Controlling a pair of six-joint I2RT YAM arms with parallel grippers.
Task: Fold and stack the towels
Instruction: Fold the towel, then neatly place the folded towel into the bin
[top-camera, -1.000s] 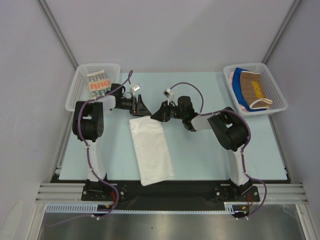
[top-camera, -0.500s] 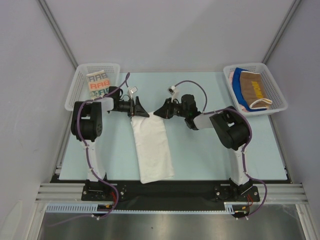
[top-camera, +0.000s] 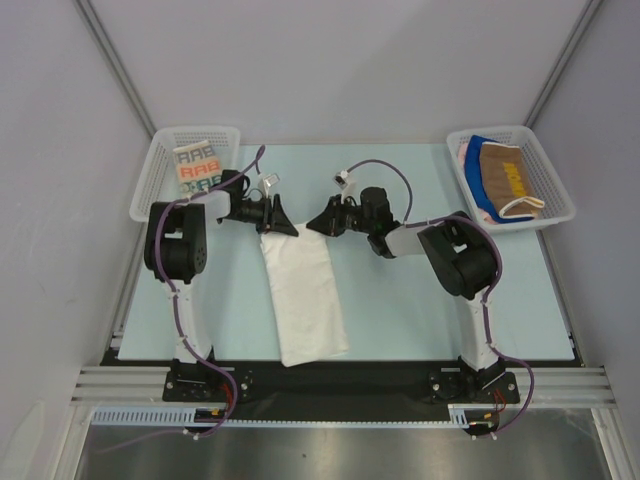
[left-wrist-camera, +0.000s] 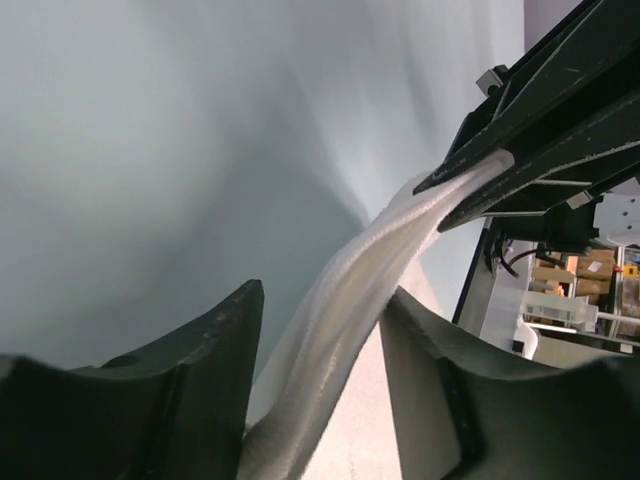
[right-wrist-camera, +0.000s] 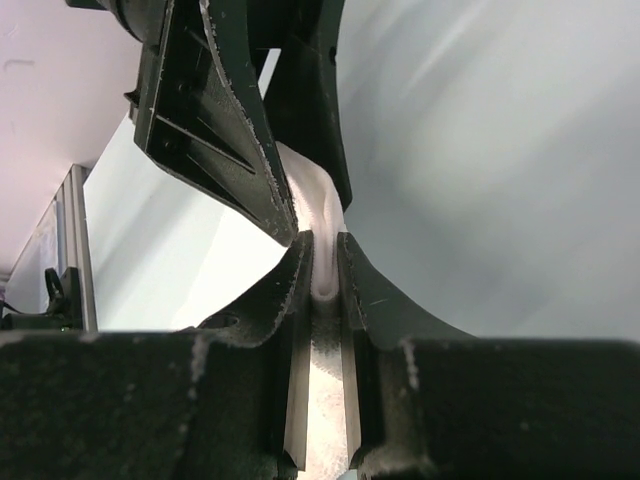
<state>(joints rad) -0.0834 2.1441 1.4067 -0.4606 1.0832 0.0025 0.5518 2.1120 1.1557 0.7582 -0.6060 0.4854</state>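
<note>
As right gripper pinches, towel end raised

folded white towel, far end raised

A white towel lay lengthwise on the pale table; the left gripper and right gripper flanked its far end; a lettered towel sat in the left basket.

Pale grey walls, light blue table (metal-framed edges), brushed steel surface in front, even light.
</note>
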